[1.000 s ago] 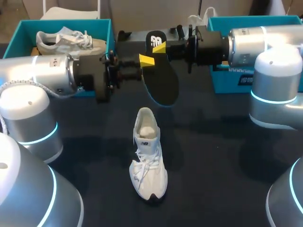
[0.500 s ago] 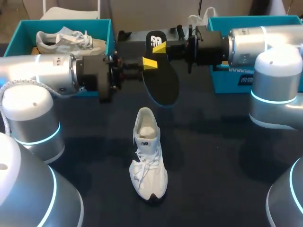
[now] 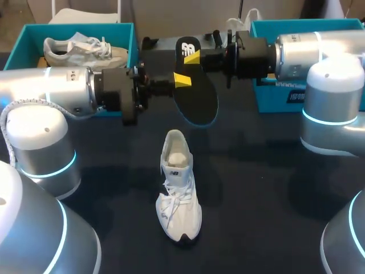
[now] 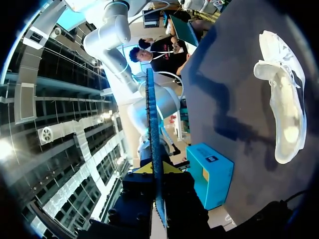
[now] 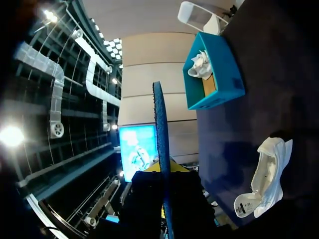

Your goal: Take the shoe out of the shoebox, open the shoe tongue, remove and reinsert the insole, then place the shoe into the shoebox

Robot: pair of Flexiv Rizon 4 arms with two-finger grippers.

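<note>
My left hand (image 3: 181, 80) and right hand (image 3: 192, 57) both clamp the black insole (image 3: 201, 103) in midair, at 12 o'clock from the white shoe (image 3: 178, 194). I should free one hand, then feed the toe end in first.

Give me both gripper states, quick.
Left gripper: closed on the black insole.
Right gripper: closed on the same insole, close beside the left grip.

Left arm (image 3: 57, 91), right arm (image 3: 311, 51): silver-grey cylindrical links with rounded joint housings, and a glowing cyan ring (image 3: 48, 168) at each joint. Black wrist units (image 3: 117, 97). Black fingers (image 3: 165, 87) with bright yellow tips (image 3: 181, 80). Small dark print (image 3: 67, 73) on the left forearm.
</note>
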